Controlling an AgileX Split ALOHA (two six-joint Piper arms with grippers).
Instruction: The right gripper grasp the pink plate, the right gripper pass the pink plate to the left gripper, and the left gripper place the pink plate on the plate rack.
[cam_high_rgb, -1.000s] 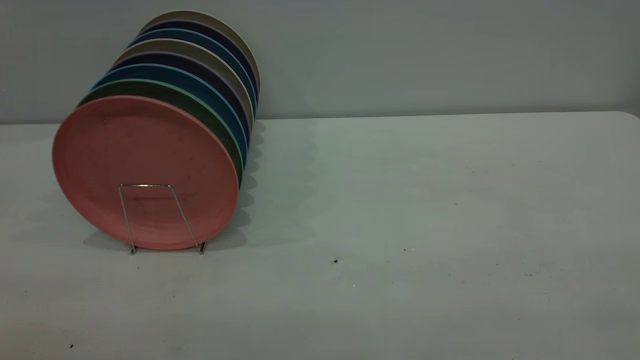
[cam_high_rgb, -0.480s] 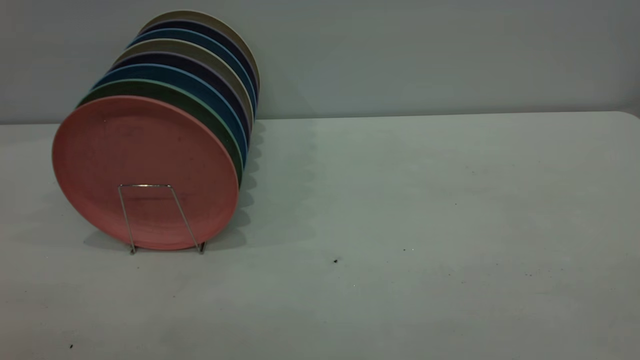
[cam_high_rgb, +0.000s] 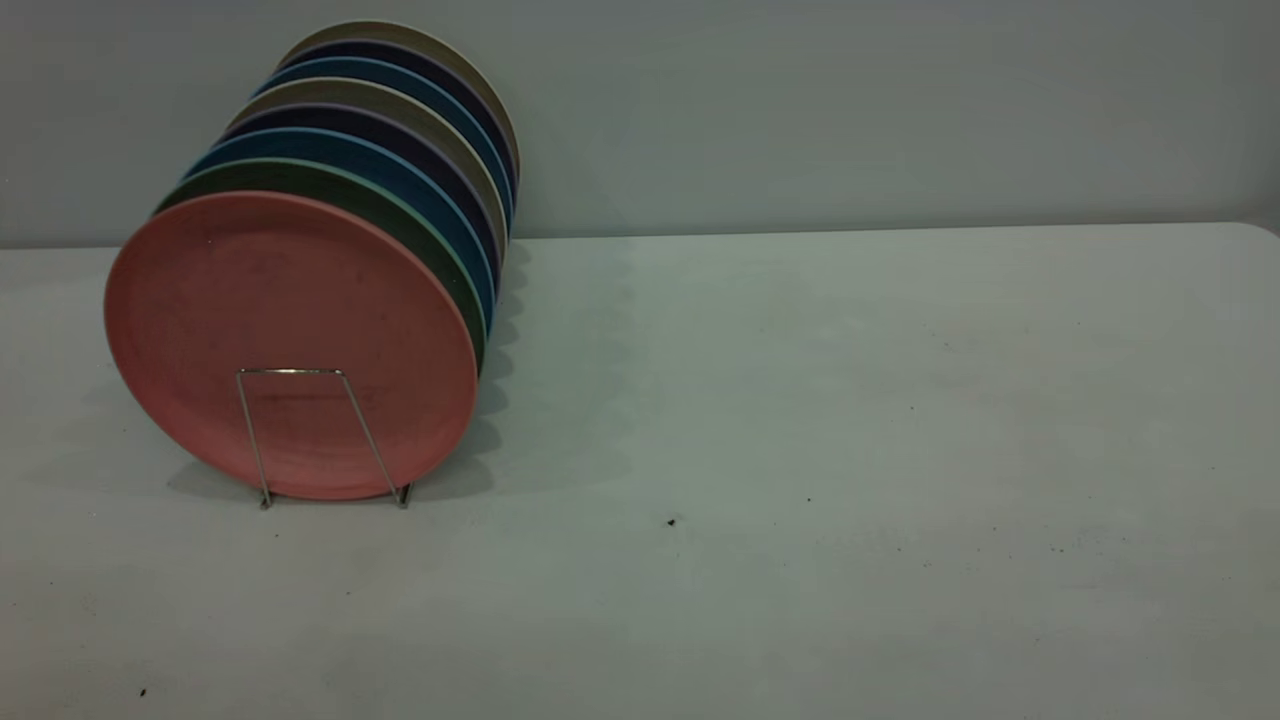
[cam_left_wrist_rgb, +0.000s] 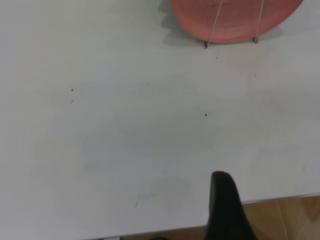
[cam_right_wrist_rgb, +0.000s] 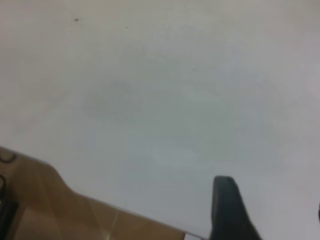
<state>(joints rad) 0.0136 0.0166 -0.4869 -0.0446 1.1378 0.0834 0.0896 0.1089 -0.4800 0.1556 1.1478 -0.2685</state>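
The pink plate (cam_high_rgb: 290, 300) stands upright at the front of the plate rack (cam_high_rgb: 290, 371), behind its front wire loop. Its lower edge (cam_left_wrist_rgb: 235, 20) and the rack's wires (cam_left_wrist_rgb: 212, 25) show in the left wrist view. No gripper shows in the exterior view. The left gripper (cam_left_wrist_rgb: 272, 200) hangs over the table's near edge, far from the plate; one black finger (cam_left_wrist_rgb: 225, 205) shows with nothing beside it, empty. The right gripper (cam_right_wrist_rgb: 272, 200) is over bare table near its edge; one finger (cam_right_wrist_rgb: 227, 210) shows and a sliver of the other at the picture's edge, empty.
Behind the pink plate stand a green plate (cam_high_rgb: 330, 175), blue plates (cam_high_rgb: 400, 170) and several more, dark and beige, in a row toward the wall. The white table (cam_high_rgb: 800, 450) is bare to the right. Its edge and brown floor (cam_left_wrist_rgb: 280, 215) show in both wrist views.
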